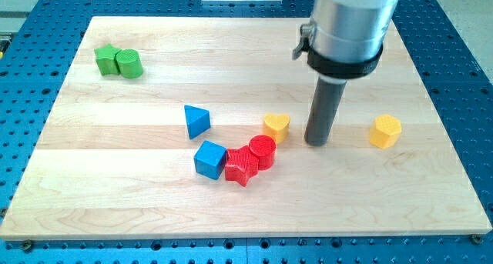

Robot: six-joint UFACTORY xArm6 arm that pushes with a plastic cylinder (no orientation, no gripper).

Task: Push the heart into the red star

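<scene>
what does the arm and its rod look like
The arm shows as a wide, silver-grey metal cylinder with a black band around its lower edge and a small metal clamp fitting on the view's left. Below it hangs a straight dark grey rod, narrower than the cylinder, ending in my tip. No cables or markings show.

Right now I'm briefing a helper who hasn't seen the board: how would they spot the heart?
Start at the wooden board and find my tip near its middle. The yellow heart lies just to the view's left of it. Unlike the yellow hexagon, it sits directly above the red cylinder.

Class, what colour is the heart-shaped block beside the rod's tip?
Yellow: the heart shows clearly in the camera view, just left of my tip.
</scene>
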